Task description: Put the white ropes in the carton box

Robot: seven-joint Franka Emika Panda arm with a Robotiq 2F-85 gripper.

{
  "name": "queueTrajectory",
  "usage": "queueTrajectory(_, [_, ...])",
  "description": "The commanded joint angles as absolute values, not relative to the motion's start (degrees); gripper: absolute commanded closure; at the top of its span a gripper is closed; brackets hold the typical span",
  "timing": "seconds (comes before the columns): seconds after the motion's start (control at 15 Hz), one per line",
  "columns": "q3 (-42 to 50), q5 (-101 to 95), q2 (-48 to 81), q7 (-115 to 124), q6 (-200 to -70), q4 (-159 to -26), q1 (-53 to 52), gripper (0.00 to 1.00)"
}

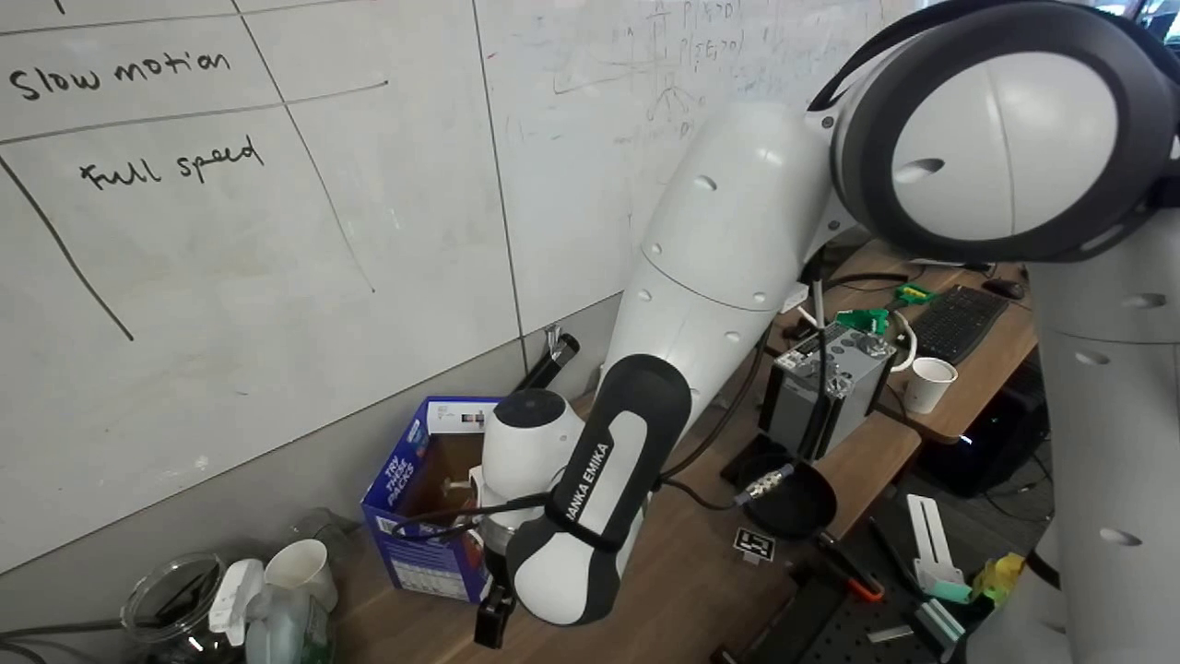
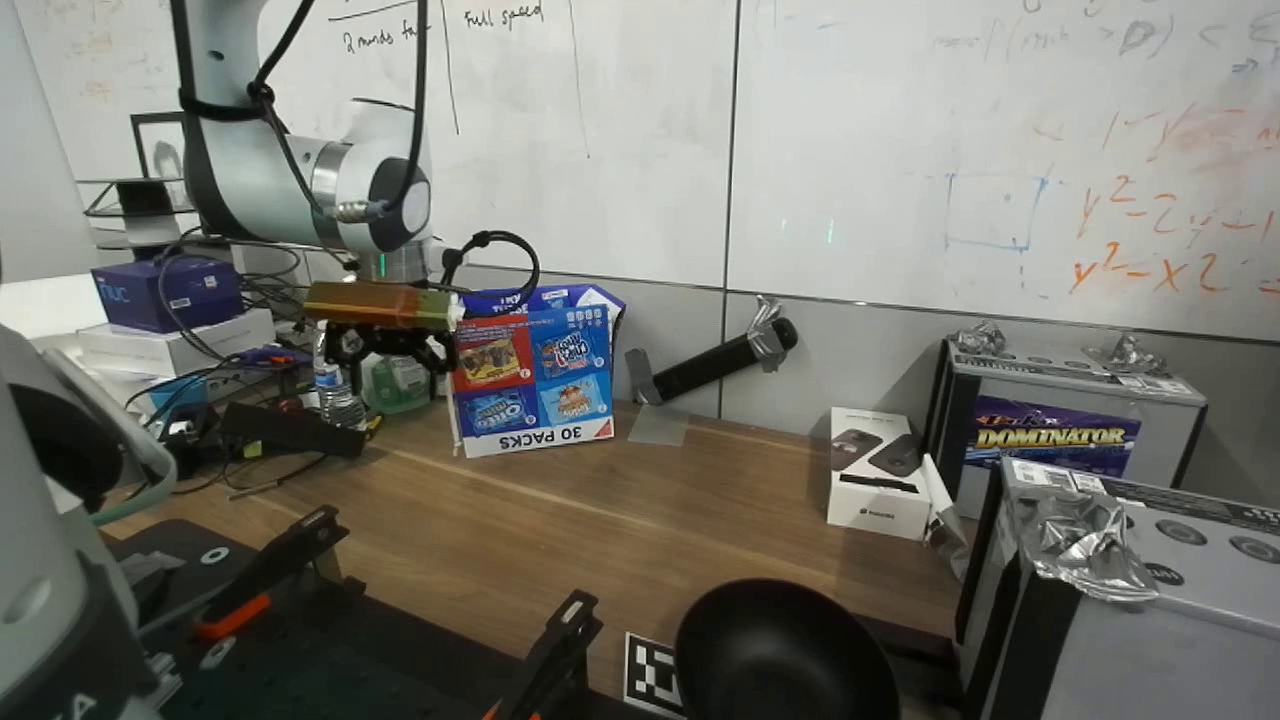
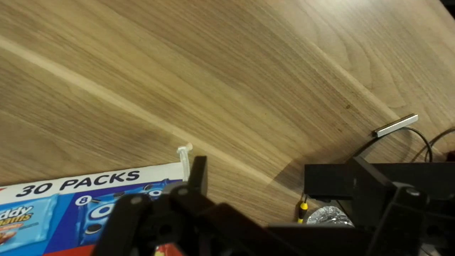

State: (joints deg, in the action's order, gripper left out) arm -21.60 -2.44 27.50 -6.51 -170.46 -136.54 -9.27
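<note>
White ropes (image 3: 185, 163): strand hanging along carton box (image 3: 106, 185), just beside the fingers (image 3: 199, 173)
Fingers: wide apart, bench (image 3: 245, 199) showing between; touch with strand unclear

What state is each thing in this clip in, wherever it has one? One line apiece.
Pincer: open, nothing held
Carton box: standing, top open, "30 PACKS" upside down
White ropes: one strand outside at the box's corner, the rest unclear
Black pan: open side up
White cups: both uncovered
Black bar: slanted, taped
Whiteboard: written on
</note>
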Motion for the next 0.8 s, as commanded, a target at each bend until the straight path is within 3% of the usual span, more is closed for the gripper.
queueTrajectory(0.0, [-22.04, -3.23, 28.42, -9.91, -173.76, -135.7, -8.54, 0.0])
queueTrajectory(0.73, [-17.77, -7.12, 34.63, -12.34, -172.6, -127.35, -10.12, 0.0])
